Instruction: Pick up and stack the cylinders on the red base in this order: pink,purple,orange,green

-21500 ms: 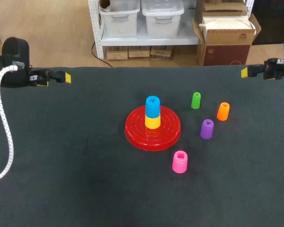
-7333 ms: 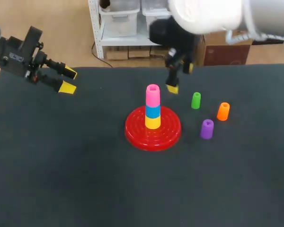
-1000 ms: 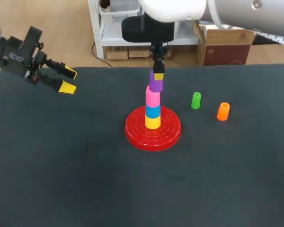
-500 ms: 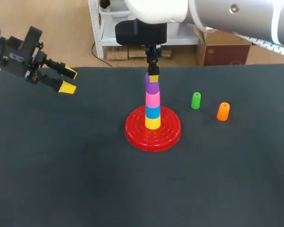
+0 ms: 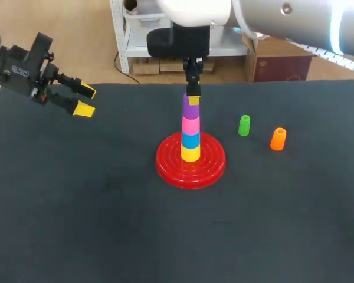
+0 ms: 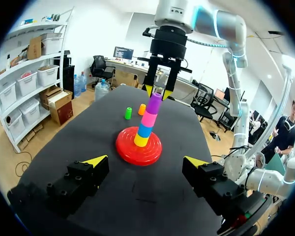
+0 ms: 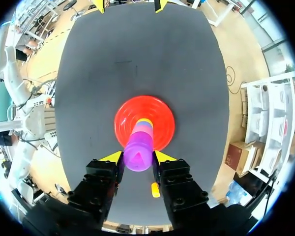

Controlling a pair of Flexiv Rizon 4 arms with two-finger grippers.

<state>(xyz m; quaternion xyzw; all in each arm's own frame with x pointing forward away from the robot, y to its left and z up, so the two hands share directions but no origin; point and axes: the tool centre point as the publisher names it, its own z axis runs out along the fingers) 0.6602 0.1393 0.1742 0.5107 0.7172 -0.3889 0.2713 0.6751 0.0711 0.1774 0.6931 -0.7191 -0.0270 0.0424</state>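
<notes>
On the red base (image 5: 209, 167) a stack rises: yellow, blue, pink (image 5: 190, 125), then a purple cylinder (image 5: 191, 111) on top. My right gripper (image 5: 192, 101) comes straight down on it and is opening to let go of the purple cylinder (image 7: 138, 153), one yellow tip on each side, with the red base (image 7: 160, 109) below. The green cylinder (image 5: 243, 125) and the orange cylinder (image 5: 278, 139) stand on the table right of the base. My left gripper (image 5: 80, 100) hangs open and empty at the far left; its own view shows the stack (image 6: 147, 122) far ahead of my left gripper (image 6: 145, 161).
The black tabletop (image 5: 106, 224) stretches bare around the base at the front and left. My right arm's big white body (image 5: 259, 17) hangs over the table's back edge above the stack.
My right gripper has brought the purple cylinder over the stack's centre and down onto the pink one. The left arm has moved a little.
</notes>
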